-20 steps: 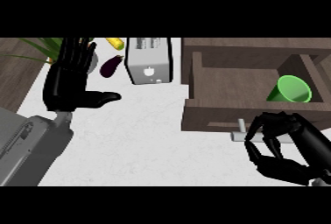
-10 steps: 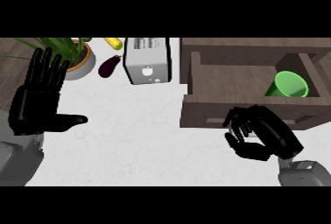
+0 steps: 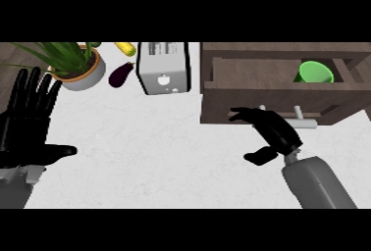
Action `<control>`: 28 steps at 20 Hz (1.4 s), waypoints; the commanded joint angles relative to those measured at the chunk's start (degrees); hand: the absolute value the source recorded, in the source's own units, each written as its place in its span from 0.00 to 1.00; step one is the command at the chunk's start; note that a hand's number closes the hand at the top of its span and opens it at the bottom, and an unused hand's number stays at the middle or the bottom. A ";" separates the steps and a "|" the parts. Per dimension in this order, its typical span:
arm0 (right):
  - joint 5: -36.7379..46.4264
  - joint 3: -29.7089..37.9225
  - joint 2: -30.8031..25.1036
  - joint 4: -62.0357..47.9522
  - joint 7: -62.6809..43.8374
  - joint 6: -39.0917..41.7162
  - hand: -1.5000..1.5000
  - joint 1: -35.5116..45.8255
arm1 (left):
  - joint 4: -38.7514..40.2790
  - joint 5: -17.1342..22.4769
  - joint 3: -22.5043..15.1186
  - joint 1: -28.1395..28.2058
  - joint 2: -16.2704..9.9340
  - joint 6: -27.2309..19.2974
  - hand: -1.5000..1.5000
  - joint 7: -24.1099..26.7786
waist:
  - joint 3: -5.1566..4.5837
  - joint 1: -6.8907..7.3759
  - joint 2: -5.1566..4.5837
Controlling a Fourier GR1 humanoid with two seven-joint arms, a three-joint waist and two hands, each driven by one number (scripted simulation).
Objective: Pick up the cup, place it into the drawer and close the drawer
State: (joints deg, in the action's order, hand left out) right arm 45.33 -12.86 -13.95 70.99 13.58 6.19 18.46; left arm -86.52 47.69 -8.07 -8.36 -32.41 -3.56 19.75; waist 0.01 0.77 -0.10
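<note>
A green cup [image 3: 316, 72] lies inside the open brown wooden drawer [image 3: 275, 98] at the upper right. The drawer's pale bar handle [image 3: 304, 123] sticks out from its front panel. My right hand [image 3: 272, 132] is just in front of that panel, its straight fingers touching the front left of the handle, holding nothing. My left hand [image 3: 29, 127] rests open at the left edge, fingers up, thumb out to the right.
A white toaster [image 3: 164, 67] stands at the back centre. A potted green plant [image 3: 72, 68], a purple eggplant [image 3: 121, 74] and a yellow item [image 3: 124, 48] sit at the back left. The white counter [image 3: 152, 157] spreads between my hands.
My right hand has moved left and up to the drawer's front panel, its fingers now straighter. The left hand has moved lower and further left.
</note>
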 commanded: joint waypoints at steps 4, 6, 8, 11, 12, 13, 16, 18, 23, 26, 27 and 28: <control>0.15 6.42 -0.26 -21.28 8.89 -3.77 0.00 10.74 | 6.31 0.11 5.52 1.28 -0.22 9.17 0.00 1.81 | 0.01 0.08 -0.26; 0.47 7.29 2.88 -26.97 7.75 -3.93 0.00 16.50 | 2.29 -2.32 3.22 2.95 3.13 6.38 0.00 1.73 | 0.03 0.32 -0.17; 0.37 8.39 4.06 -32.46 7.95 -3.98 0.00 20.92 | 2.59 -1.16 5.68 2.83 0.79 7.78 0.00 -0.02 | 0.04 0.65 -0.27; -0.97 11.55 2.55 -41.48 11.59 -3.55 0.00 26.75 | 4.41 0.79 7.20 2.21 -0.14 10.63 0.00 -1.45 | 0.06 1.24 -0.56; -1.24 12.75 0.23 -44.82 15.84 -4.40 0.00 26.66 | 5.29 -0.49 6.98 2.17 1.12 11.02 0.00 0.43 | 0.06 1.14 -0.62; -0.84 12.74 1.00 -45.79 14.54 -4.03 0.00 28.69 | 8.15 -2.01 6.30 2.36 2.29 12.83 0.00 1.84 | 0.03 0.76 -0.52; 0.03 13.69 -0.92 -52.59 16.64 -4.25 0.00 32.53 | 5.57 -0.44 7.68 0.65 1.01 10.17 0.00 -2.04 | 0.09 1.72 -0.83; 0.14 14.11 -2.22 -54.58 17.56 -2.80 0.00 35.05 | 5.39 -1.04 7.84 3.20 1.55 12.94 0.00 0.46 | 0.08 1.98 -0.81; -0.88 16.44 -5.41 -58.59 17.45 -1.71 0.00 39.12 | 6.90 -2.82 6.30 0.19 3.36 12.16 0.00 1.11 | 0.16 3.73 -1.71; -0.69 16.54 -6.50 -59.69 18.43 -1.98 0.00 39.41 | 6.79 -4.84 5.41 0.60 4.19 11.70 0.00 2.59 | 0.19 4.39 -2.01; -0.69 16.56 -6.95 -59.85 18.97 -1.67 0.00 39.70 | 7.95 -4.42 5.24 -1.06 3.64 12.63 0.00 1.32 | 0.20 4.31 -2.34; -1.05 17.00 -8.55 -59.93 19.72 -0.75 0.00 40.04 | 7.37 -4.47 5.43 0.52 4.22 12.85 0.00 2.64 | 0.20 4.73 -2.24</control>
State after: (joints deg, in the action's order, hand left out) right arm 44.81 1.75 -17.80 13.82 37.71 7.21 53.65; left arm -79.23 44.07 -2.25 -8.17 -28.95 8.88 21.31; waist -0.19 3.91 -0.60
